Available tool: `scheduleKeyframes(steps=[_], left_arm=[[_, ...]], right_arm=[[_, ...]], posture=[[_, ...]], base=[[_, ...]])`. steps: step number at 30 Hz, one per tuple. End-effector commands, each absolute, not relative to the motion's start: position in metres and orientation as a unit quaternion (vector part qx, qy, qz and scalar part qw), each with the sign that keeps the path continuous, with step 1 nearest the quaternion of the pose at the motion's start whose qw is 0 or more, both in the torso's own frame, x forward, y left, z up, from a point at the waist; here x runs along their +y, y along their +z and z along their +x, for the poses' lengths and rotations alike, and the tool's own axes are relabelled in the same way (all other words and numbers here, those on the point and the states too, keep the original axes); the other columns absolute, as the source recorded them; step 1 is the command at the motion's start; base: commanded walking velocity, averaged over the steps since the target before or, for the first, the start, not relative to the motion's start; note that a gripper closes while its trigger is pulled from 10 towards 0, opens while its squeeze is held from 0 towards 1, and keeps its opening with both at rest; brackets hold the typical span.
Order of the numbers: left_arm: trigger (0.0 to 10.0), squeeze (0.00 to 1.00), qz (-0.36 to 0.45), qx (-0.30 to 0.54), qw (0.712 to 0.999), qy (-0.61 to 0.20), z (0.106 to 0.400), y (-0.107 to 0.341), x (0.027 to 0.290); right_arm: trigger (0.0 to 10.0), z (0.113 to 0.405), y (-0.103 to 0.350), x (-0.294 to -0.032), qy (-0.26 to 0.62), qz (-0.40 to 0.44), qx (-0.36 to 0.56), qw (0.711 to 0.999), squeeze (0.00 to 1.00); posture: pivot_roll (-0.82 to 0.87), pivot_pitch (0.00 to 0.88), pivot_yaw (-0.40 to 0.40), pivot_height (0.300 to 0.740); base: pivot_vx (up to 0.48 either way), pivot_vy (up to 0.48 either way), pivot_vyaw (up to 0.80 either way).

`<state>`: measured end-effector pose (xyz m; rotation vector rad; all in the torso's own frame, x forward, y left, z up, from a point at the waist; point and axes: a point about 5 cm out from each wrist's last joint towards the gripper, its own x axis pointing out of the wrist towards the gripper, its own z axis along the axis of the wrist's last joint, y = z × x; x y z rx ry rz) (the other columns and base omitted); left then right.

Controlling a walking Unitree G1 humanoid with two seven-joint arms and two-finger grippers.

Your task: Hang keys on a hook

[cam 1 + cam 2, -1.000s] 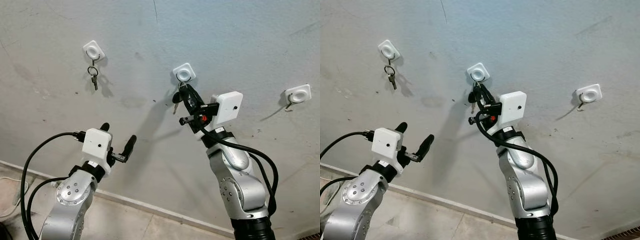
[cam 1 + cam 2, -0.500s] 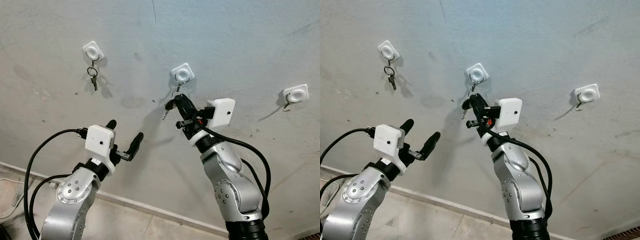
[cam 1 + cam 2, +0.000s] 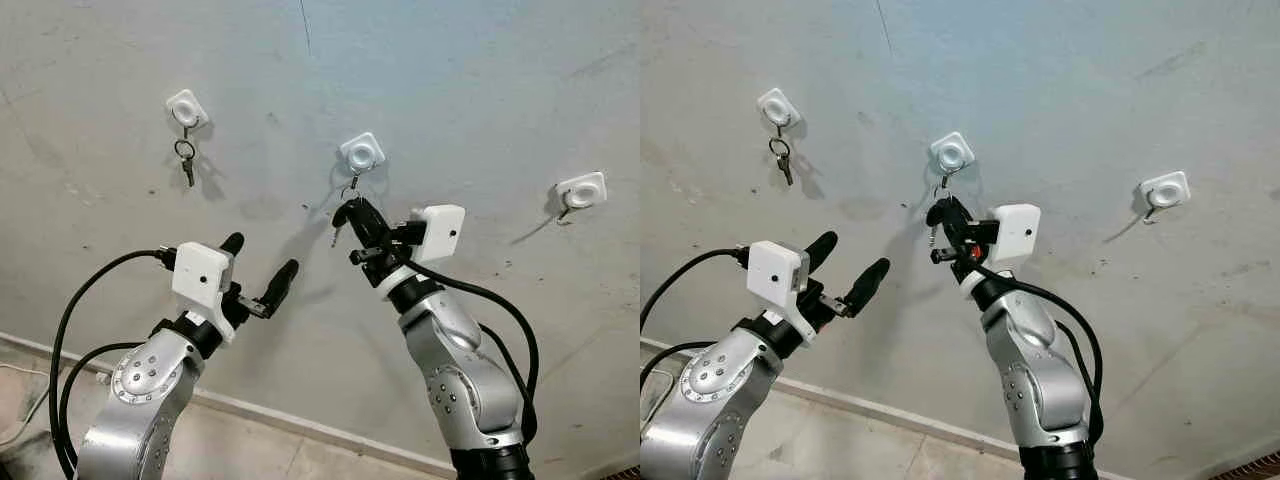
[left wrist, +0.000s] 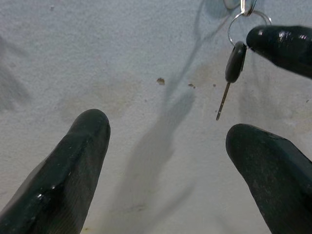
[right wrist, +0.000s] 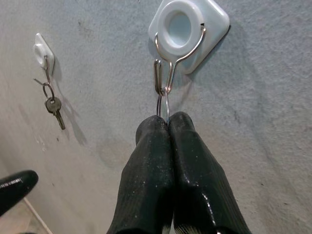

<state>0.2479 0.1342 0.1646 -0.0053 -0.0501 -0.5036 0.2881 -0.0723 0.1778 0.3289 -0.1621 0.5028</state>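
A white middle hook (image 3: 361, 153) is stuck on the grey wall. A key ring (image 5: 163, 100) hangs from its wire loop (image 5: 165, 78). My right gripper (image 3: 353, 211) is just below the hook, shut on the ring, fingers (image 5: 151, 161) pressed together. A black-headed key (image 4: 235, 61) dangles from the ring beside the gripper. My left gripper (image 3: 262, 256) is open, raised lower left of the hook, holding nothing.
A left hook (image 3: 185, 105) carries another small key set (image 3: 186, 160). A right hook (image 3: 582, 190) has a bare wire. A skirting strip (image 3: 300, 425) runs along the wall's foot, above the floor. A black cable (image 3: 80, 310) loops off my left arm.
My right gripper has dropped slightly down and left from the middle hook, still pinching the ring. My left arm has risen and moved right, fingers still apart.
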Motion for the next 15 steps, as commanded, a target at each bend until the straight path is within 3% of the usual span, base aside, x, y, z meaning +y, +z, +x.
scheduleKeyframes(steps=[1, 12, 13, 15], left_arm=[[10.0, 0.00, -0.002, -0.033, 0.964, -0.263, 0.247, 0.171, 0.129], [10.0, 0.00, -0.008, -0.043, 0.963, -0.267, 0.250, 0.181, 0.126], [10.0, 0.00, -0.009, -0.043, 0.963, -0.267, 0.249, 0.180, 0.125], [10.0, 0.00, -0.009, -0.042, 0.963, -0.267, 0.249, 0.180, 0.125]], right_arm=[[10.0, 0.286, 0.151, -0.070, 0.247, 0.150, -0.016, 0.957, 0.00], [10.0, 0.283, 0.138, -0.069, 0.251, 0.114, 0.002, 0.961, 0.00], [10.0, 0.283, 0.139, -0.069, 0.252, 0.119, -0.002, 0.960, 1.00], [10.0, 0.283, 0.139, -0.069, 0.254, 0.122, -0.005, 0.959, 1.00]], posture=[[0.23, 0.000, -0.086, 0.740], [0.23, 0.000, -0.086, 0.740], [0.23, 0.000, -0.086, 0.740], [0.23, 0.000, -0.086, 0.740]], base=[[0.000, 0.000, 0.00], [0.000, 0.000, 0.00], [0.000, 0.000, 0.00], [0.000, 0.000, 0.00]])
